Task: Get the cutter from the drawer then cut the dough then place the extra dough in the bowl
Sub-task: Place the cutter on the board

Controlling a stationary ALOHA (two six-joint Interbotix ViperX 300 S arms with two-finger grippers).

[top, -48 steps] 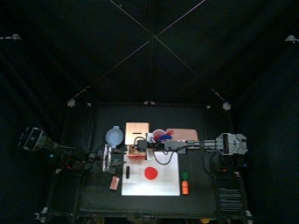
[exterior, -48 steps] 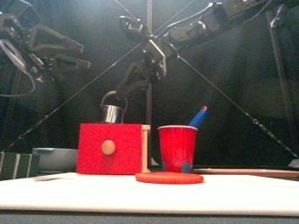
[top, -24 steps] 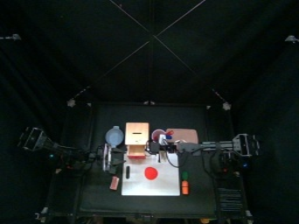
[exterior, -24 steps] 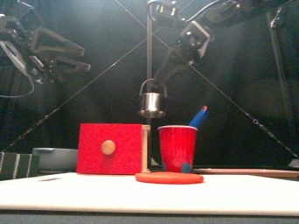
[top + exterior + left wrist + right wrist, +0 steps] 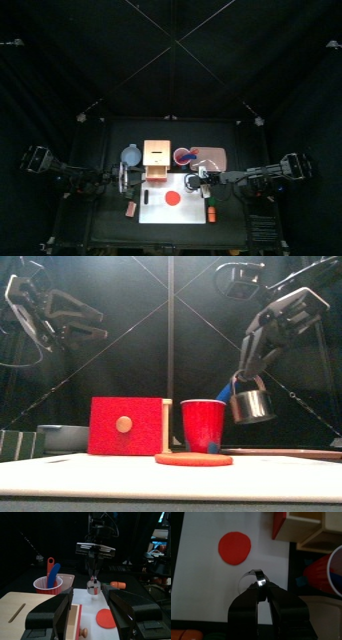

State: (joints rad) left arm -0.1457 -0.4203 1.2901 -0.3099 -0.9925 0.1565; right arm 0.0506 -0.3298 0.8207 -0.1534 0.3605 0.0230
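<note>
A round metal cutter [image 5: 249, 405] hangs by its wire handle from my right gripper [image 5: 243, 384], which is shut on the handle [image 5: 258, 578]. It hangs above the white cutting board [image 5: 150, 218], right of the red cup [image 5: 203, 424] and well above the table. The flat red dough disc [image 5: 174, 198] lies on the board in front of the wooden box [image 5: 158, 157] with its red drawer front [image 5: 128, 426]. The blue-grey bowl [image 5: 130, 155] stands left of the box. My left gripper [image 5: 124, 180] hangs open, raised at the left, holding nothing.
The red cup [image 5: 187, 155] holds a blue and a red toy knife. An orange toy [image 5: 210, 212] lies at the board's right edge and a small red thing [image 5: 131, 208] off its left edge. The board around the dough is bare but for a small dark thing at its left.
My right gripper has carried the cutter from above the box to the right, past the red cup, and lower. The left arm has stayed put.
</note>
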